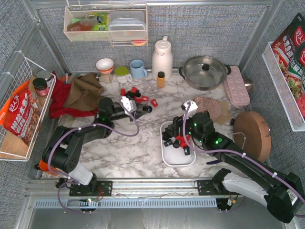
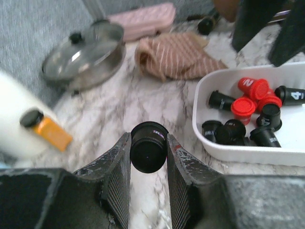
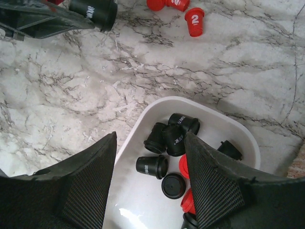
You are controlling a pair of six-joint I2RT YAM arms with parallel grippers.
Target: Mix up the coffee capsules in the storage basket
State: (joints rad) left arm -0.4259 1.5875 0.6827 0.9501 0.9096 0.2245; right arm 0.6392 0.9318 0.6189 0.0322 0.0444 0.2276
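In the left wrist view my left gripper [image 2: 148,139] is shut on a black coffee capsule [image 2: 148,147], held well above the marble. From above, that gripper [image 1: 143,109] sits left of the white storage basket [image 1: 167,153]. The basket [image 2: 224,149] holds several black and red capsules [image 2: 252,88]. My right gripper [image 3: 150,143] hangs open over the basket [image 3: 138,129], with black capsules [image 3: 174,136] below its fingers and nothing between them. Loose red capsules [image 3: 194,21] and a few more capsules [image 1: 136,93] lie on the table behind the left gripper.
A lidded steel pot [image 1: 205,71], a striped cloth [image 1: 212,107] and a pink lidded box [image 1: 237,86] stand behind the basket. An amber bottle [image 1: 161,79], a white jug [image 1: 162,58], cups [image 1: 138,69] and red and brown cloths [image 1: 78,95] line the back. A round wooden board [image 1: 252,133] stands at the right.
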